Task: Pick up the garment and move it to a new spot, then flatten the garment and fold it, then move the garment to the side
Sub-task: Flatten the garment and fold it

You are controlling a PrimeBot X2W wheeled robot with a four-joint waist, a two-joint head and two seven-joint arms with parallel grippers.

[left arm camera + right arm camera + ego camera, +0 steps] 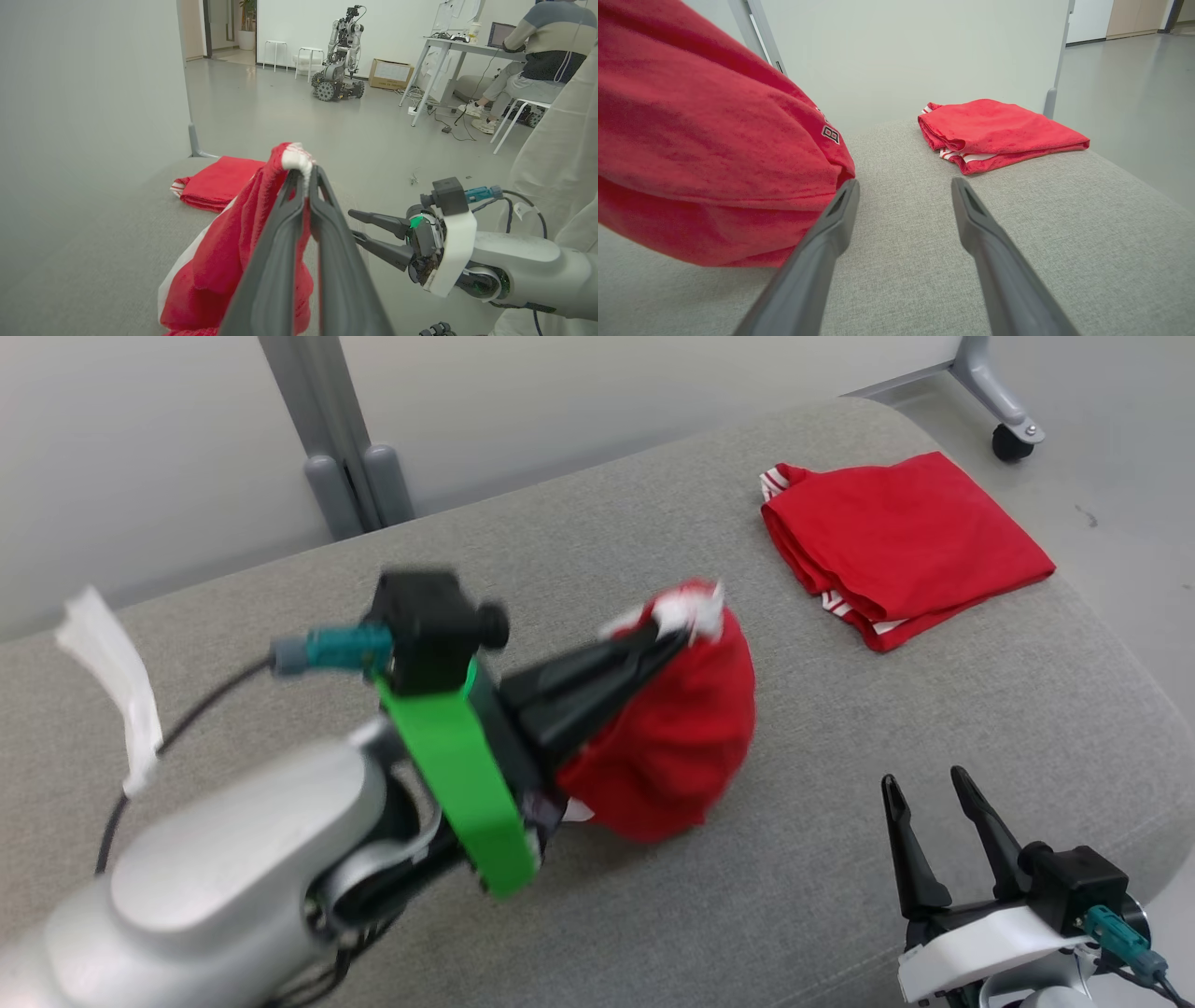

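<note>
Left end effector is clamped tight, its 2 dark fingers pressed together on a white-trimmed edge of the garment! The red cloth hangs in a bunched bundle from those fingertips, sagging below them over the middle of the grey padded counter. The head view is blurred just here, so I cannot tell whether the lowest fold brushes the counter top.

In the left wrist view the left end effector shows the pinch plainly. The white edge pokes out just above the closed tips, and the garment trails down that view's left side of the fingers.

Right end effector stands spread wide, holding nothing, low over the near right of the counter. In its own wrist view the right end effector has its 2 fingers well parted above bare grey fabric. The garment looms close beside the finger at that view's left, with a small printed letter "B" on the cloth.

At the counter's far right end lies a folded red garment, flat, with white stripes at its edges, well apart from both end effectors. Beyond the counter, the left wrist view shows another wheeled robot on the floor and a seated person at a desk.
</note>
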